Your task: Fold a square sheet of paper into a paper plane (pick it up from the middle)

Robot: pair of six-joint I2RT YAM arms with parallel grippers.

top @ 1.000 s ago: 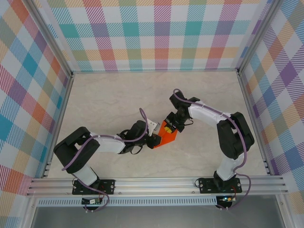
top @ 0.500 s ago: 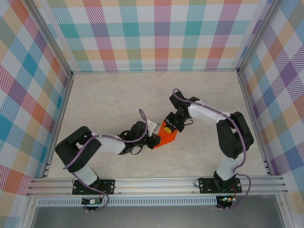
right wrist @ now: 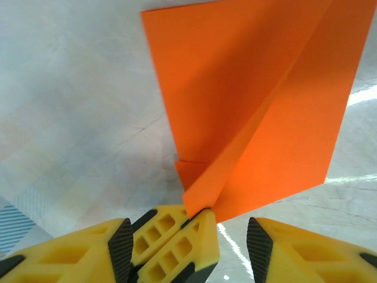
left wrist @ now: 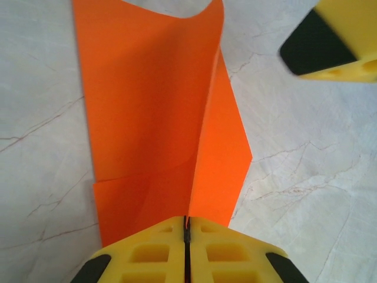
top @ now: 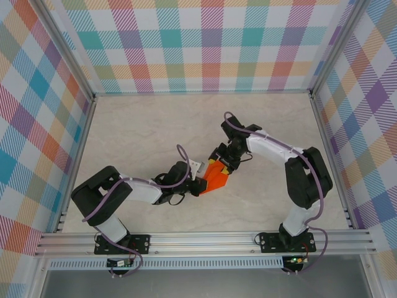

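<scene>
The paper (top: pixel 218 180) sits at the middle of the table (top: pixel 136 136) in the top view, a small orange wedge between the two arms. The left gripper (top: pixel 201 182) meets its left end, and the right gripper (top: pixel 221 163) is at its far edge.

From the left wrist, the left gripper (left wrist: pixel 186 231) is clamped tight on the near edge of the paper (left wrist: pixel 147 112), right where a crease runs up the middle. The left panel is broad and its far edge curls upward. The right panel is a narrower triangle. One right finger (left wrist: pixel 333 32) hangs off the far right corner, apart from the sheet.

From the right wrist, the right fingers (right wrist: pixel 283 253) are spread with bare pads, gripping nothing. Between them in the picture a closed yellow pair, which I judge to be the left gripper, pinches the near tip of the paper (right wrist: pixel 253 106). A raised ridge runs diagonally from that tip. I cannot tell whether the sheet rests flat or is lifted slightly.

The folding looks partway done – flaps are creased, but it is no narrow dart yet. The next move likely calls for the right gripper to take a free edge and bring it over the centre crease while the left pinch anchors – an off-line pull could buckle paper this thin
</scene>
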